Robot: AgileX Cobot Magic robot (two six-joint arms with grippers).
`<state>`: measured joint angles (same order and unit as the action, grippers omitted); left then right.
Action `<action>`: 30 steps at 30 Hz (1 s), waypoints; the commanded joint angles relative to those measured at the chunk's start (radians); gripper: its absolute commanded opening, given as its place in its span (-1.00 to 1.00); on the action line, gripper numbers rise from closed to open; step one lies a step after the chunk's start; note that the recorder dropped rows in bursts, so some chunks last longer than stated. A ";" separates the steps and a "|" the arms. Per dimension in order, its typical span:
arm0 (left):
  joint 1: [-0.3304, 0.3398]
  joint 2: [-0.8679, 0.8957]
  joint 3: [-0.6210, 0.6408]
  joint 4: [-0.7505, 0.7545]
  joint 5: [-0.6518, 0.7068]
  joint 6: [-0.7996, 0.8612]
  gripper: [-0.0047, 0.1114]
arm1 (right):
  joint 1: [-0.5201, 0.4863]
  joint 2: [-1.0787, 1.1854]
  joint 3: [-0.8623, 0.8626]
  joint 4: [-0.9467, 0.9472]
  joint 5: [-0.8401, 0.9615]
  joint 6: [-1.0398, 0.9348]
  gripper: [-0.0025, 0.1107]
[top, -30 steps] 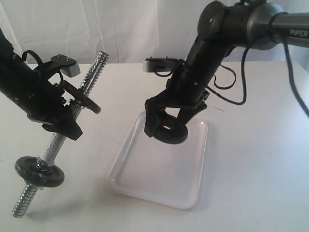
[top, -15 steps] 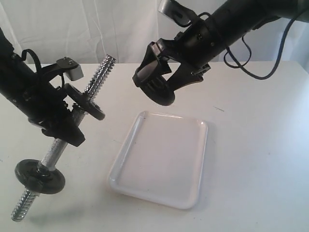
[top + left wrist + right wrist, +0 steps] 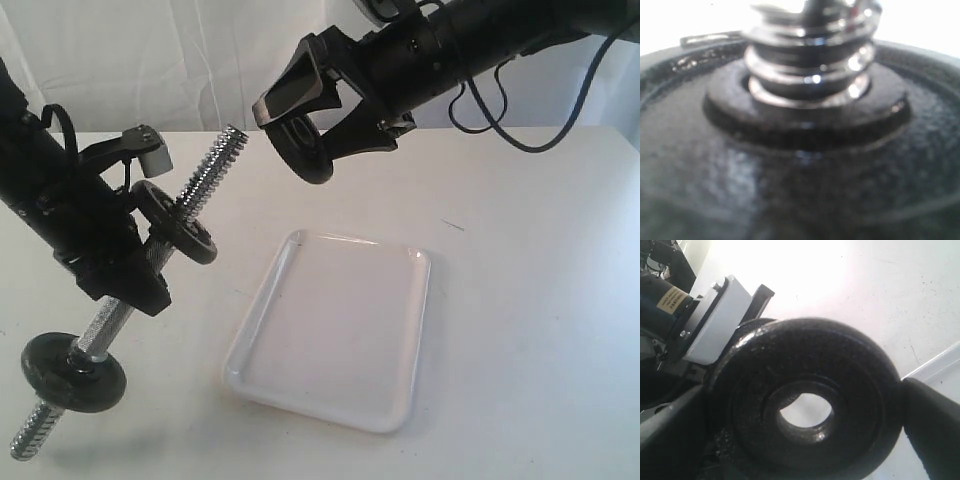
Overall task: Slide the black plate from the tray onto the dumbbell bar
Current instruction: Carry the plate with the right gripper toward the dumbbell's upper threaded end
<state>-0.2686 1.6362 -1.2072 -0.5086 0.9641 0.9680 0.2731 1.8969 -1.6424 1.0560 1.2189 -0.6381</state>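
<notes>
My right gripper (image 3: 312, 128) is shut on the black plate (image 3: 303, 158), held in the air above the left part of the white tray (image 3: 400, 400). The right wrist view shows the plate (image 3: 840, 365) face-on with its centre hole open, one of the fingers (image 3: 935, 425) at each side. The tray holds nothing. My left gripper (image 3: 125, 272) grips the knurled middle of the dumbbell bar (image 3: 205, 170), which is tilted with its upper threaded end near the plate. Two other black discs (image 3: 176, 222) (image 3: 72, 372) sit on the bar; one disc (image 3: 790, 175) fills the left wrist view.
A white table (image 3: 520, 300) carries the tray, with a white curtain (image 3: 180, 60) behind. Black cables (image 3: 520, 135) hang from the right arm. The left arm's camera mount (image 3: 150, 150) juts out beside the bar.
My right gripper has lifted the black plate off the tray and carried it up and left toward the bar's upper end. The left arm has lowered the bar slightly.
</notes>
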 commanded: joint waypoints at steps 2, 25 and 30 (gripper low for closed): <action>-0.001 -0.060 -0.026 -0.137 0.102 0.028 -0.92 | -0.008 -0.022 -0.001 0.095 0.002 -0.013 -0.96; -0.001 -0.042 -0.026 -0.126 0.163 0.117 -0.92 | 0.035 -0.089 -0.001 0.085 0.002 0.055 -0.96; -0.001 -0.042 -0.026 -0.126 0.166 0.119 -0.92 | 0.066 -0.089 0.002 0.063 0.002 0.059 -0.96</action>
<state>-0.2686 1.6425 -1.2072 -0.4928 1.0303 1.0906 0.3247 1.8294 -1.6380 1.0604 1.2188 -0.5831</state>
